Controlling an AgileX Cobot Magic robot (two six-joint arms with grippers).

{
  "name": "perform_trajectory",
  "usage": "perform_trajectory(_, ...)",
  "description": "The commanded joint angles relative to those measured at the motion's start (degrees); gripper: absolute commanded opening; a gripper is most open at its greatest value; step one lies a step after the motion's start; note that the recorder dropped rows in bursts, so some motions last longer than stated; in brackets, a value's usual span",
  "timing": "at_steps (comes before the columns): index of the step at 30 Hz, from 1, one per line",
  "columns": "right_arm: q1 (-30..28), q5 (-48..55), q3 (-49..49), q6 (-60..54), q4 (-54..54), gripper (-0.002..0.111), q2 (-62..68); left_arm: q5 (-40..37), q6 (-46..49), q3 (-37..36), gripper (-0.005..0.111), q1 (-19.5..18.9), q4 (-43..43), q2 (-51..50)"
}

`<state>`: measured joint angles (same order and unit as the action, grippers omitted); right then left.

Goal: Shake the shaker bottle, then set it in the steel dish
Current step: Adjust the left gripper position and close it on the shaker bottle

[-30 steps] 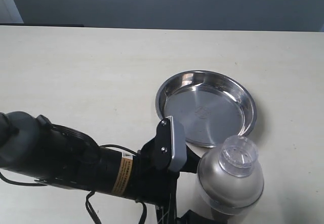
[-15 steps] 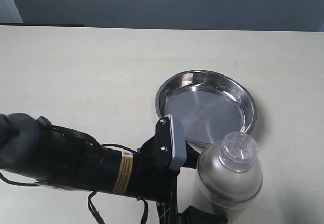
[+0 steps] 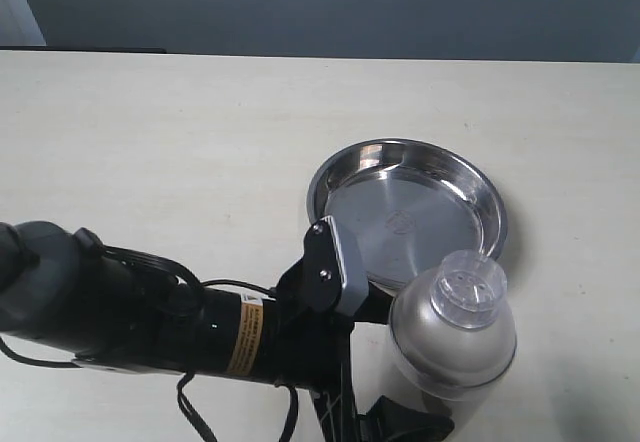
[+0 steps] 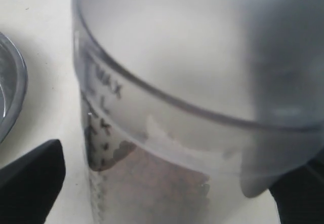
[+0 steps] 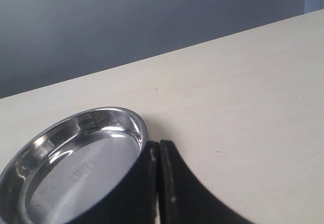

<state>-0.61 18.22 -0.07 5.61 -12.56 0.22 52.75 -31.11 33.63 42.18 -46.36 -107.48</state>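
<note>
My left gripper (image 3: 385,362) is open around the shaker bottle (image 3: 455,342), which is near the table's front edge, just in front of the steel dish (image 3: 400,227). The bottle has a frosted dome and a small clear cap (image 3: 472,290). In the left wrist view the shaker bottle (image 4: 192,82) fills the frame, with reddish-brown bits low inside it and a black finger (image 4: 30,178) on each side. The steel dish's rim (image 4: 10,92) shows beside it. My right gripper (image 5: 159,146) is shut on nothing, well away from the empty steel dish (image 5: 76,168).
The pale table (image 3: 180,142) spreads out to the left and behind the dish. My black left arm (image 3: 120,312) with its cables lies across the front left. A dark wall stands beyond the table's far edge.
The bottle has shifted slightly toward the dish, and its cap has moved a little. The left gripper's wrist has turned a touch. The dish has not moved.
</note>
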Motion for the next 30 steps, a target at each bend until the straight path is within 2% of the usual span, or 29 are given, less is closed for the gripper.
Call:
perform_trajectory(1, 0.10, -0.57, 0.07, -0.36, -0.02, -0.001, -0.22, 2.74, 2.66, 0.24, 0.100, 0.05, 0.64, -0.16)
perform_trajectory(6, 0.10, -0.57, 0.07, -0.36, -0.02, -0.001, -0.22, 10.03, 3.54, 0.24, 0.100, 0.05, 2.15, -0.16)
perform_trajectory(16, 0.10, -0.57, 0.07, -0.36, -0.02, -0.001, -0.22, 10.40, 3.64, 0.24, 0.100, 0.05, 3.51, -0.40)
perform_trajectory(23, 0.10, -0.57, 0.07, -0.36, -0.02, -0.001, -0.22, 17.21, 3.04, 0.24, 0.100, 0.17, 7.12, -5.99)
perform_trajectory(30, 0.10, -0.57, 0.07, -0.36, -0.02, -0.001, -0.22, 17.21, 4.30, 0.64, 0.100, 0.17, 8.19, -7.83)
